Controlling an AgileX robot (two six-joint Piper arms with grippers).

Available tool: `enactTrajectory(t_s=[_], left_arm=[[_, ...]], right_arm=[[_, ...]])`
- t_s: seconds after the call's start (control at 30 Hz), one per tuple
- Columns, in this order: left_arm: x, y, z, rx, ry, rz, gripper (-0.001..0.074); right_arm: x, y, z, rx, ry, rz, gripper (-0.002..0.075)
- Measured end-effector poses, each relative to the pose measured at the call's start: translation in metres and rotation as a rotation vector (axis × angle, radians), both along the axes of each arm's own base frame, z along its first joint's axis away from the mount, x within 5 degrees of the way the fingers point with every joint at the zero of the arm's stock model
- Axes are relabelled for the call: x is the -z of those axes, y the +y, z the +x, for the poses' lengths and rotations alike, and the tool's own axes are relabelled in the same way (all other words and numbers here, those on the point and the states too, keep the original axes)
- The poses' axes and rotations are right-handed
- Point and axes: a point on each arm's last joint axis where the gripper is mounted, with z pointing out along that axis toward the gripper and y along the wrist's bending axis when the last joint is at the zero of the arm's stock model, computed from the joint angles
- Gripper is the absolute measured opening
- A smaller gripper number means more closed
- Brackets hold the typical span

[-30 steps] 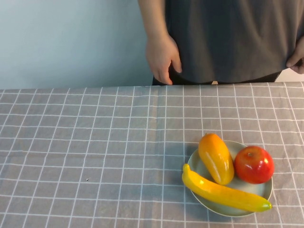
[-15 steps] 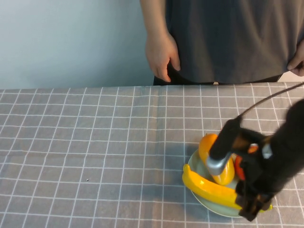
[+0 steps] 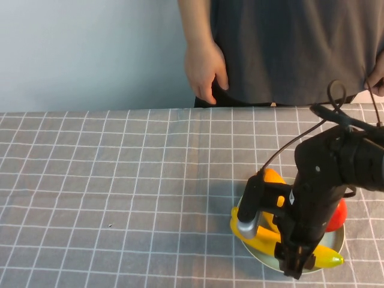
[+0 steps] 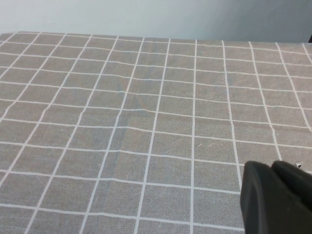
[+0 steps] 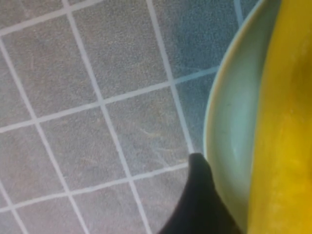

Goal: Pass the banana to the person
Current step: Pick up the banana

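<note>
The banana (image 3: 259,234) lies across the near side of a pale green plate (image 3: 337,242), its greenish tip (image 3: 332,259) pointing right. My right gripper (image 3: 294,265) points down over the banana's middle and hides it. In the right wrist view the banana (image 5: 282,126) fills one side, and one dark finger (image 5: 200,200) stands at the plate's rim (image 5: 229,131) beside it; the other finger is hidden and nothing is gripped. The person (image 3: 288,48) stands behind the table, one hand (image 3: 204,72) hanging at its far edge. My left gripper (image 4: 277,197) is shut and empty over bare cloth.
On the same plate, a plump orange-yellow fruit (image 3: 273,176) and a red apple (image 3: 339,215) lie partly behind my right arm. The grey checked tablecloth (image 3: 120,192) covers the table. A black cable (image 3: 288,147) loops over the arm.
My right arm came in from the right and swung down over the plate, covering the middle of the banana. The fruit and the person's hand have barely moved.
</note>
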Motion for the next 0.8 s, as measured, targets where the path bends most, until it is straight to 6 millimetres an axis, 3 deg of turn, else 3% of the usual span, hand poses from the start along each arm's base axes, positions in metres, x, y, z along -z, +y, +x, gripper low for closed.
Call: enactTrajectory(t_s=[0.43,0.7,0.8], left_arm=[[0.000,0.000,0.000,0.000,0.000,0.000,0.0000],[0.000,0.000,0.000,0.000,0.000,0.000,0.0000],[0.000,0.000,0.000,0.000,0.000,0.000,0.0000]], right_arm=[[0.023,0.003,0.008,-0.018,-0.002,-0.028,0.0424],[0.025,0.005,0.012,-0.025,-0.043,-0.014,0.0292],[0.024,0.005,0.012,-0.026,-0.043,-0.015,0.0284]])
